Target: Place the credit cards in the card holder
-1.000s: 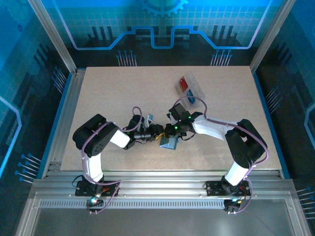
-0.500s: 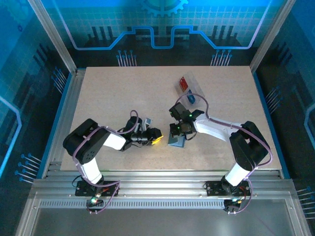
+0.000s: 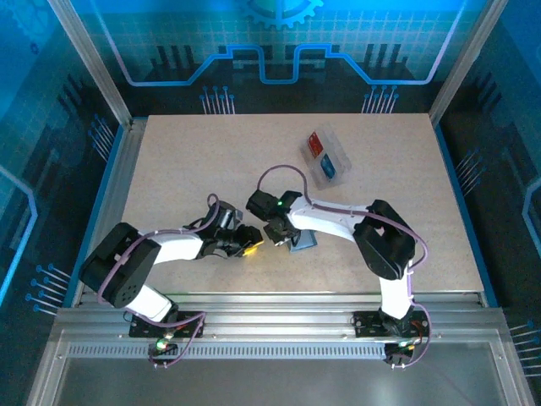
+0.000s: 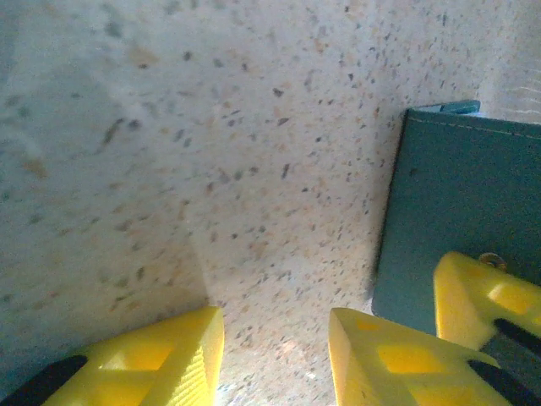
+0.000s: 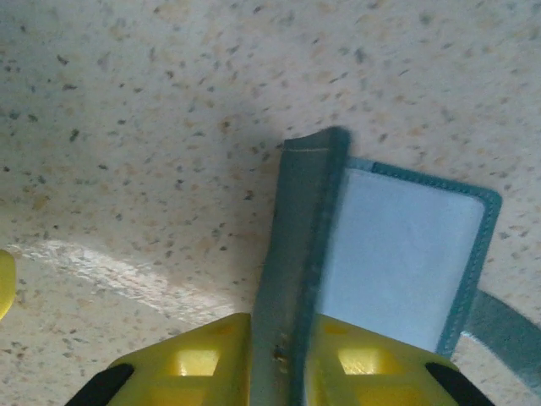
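Observation:
The card holder [image 5: 397, 254] is a dark teal-grey wallet lying open on the table, one flap [image 5: 296, 220] standing upright. My right gripper [image 5: 283, 364] is part open around that flap; from above it sits at the wallet's [image 3: 304, 242] left edge. My left gripper [image 4: 275, 338] hovers open just left of the wallet [image 4: 461, 203], with bare tabletop between its fingers, and appears in the top view [image 3: 250, 246] too. The red card [image 3: 314, 144] and the blue card [image 3: 329, 170] lie in the clear tray [image 3: 336, 147] at the back right.
The speckled tabletop [image 3: 186, 169] is bounded by a metal frame rail [image 3: 110, 194] on the left and another along the front. A yellow finger of the right gripper [image 4: 482, 296] sits close beside my left gripper.
The left gripper has drawn back leftward from the wallet. The right gripper has turned almost on the spot and now has the wallet's left flap between its fingers.

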